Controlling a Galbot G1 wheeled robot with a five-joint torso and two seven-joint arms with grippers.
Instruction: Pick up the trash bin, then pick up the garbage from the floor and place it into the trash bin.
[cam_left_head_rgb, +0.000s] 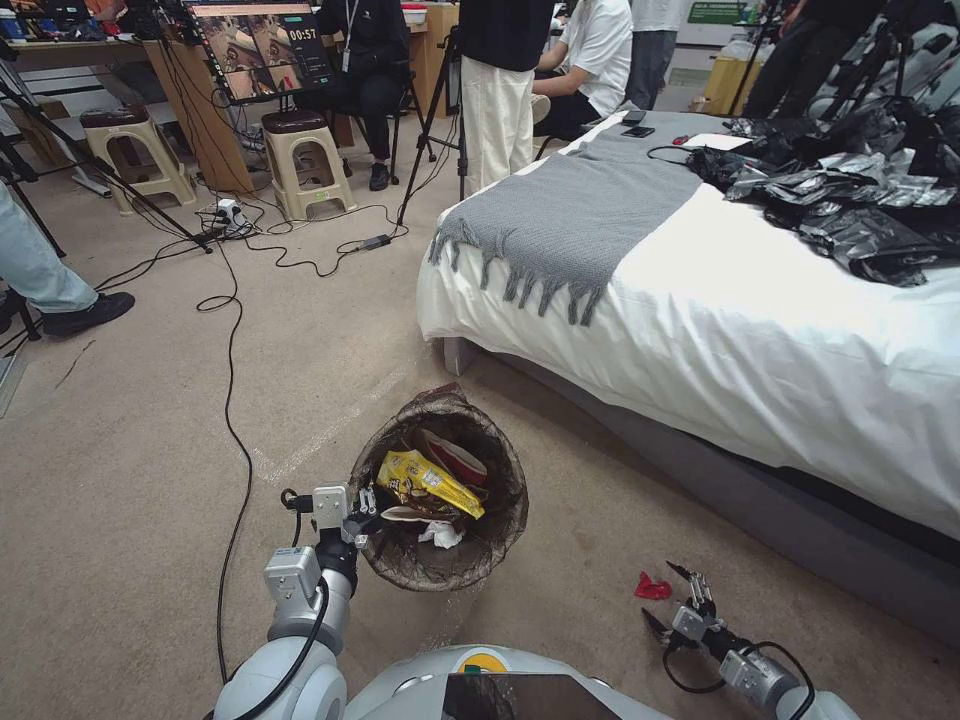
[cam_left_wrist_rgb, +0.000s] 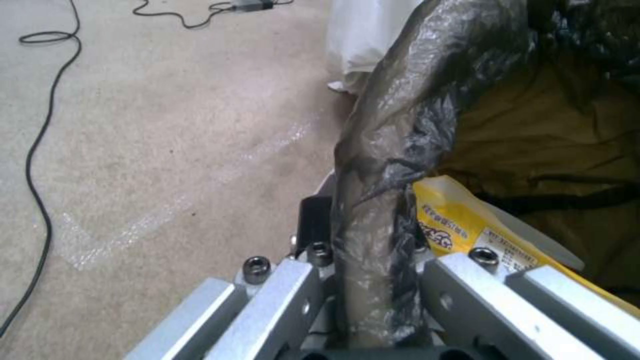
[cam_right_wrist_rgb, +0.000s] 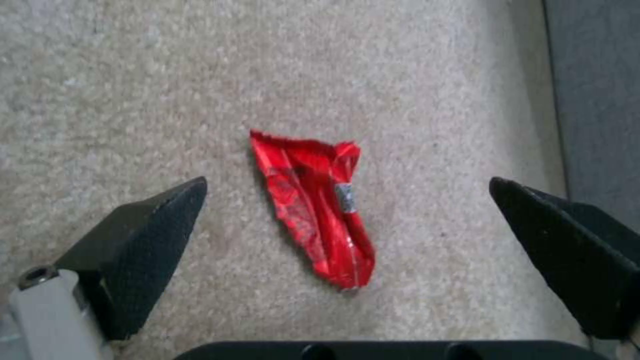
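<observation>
Red wrapper (cam_right_wrist_rgb: 312, 205) flat on carpet, between wide-spread right gripper (cam_right_wrist_rgb: 347, 200) fingers; left gripper (cam_left_wrist_rgb: 363, 280) clamps trash bin (cam_left_head_rgb: 440, 490) rim.

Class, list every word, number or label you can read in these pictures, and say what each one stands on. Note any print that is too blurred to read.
"00:57": white digits on the monitor at the far desk.
Yellow snack wrapper in the trash bin, whose rim the left pincer grips: printed, too blurred to read.
Red wrapper on the carpet between the open right pincer fingers: print unreadable.
Green sign on the back wall: too small to read.
</observation>
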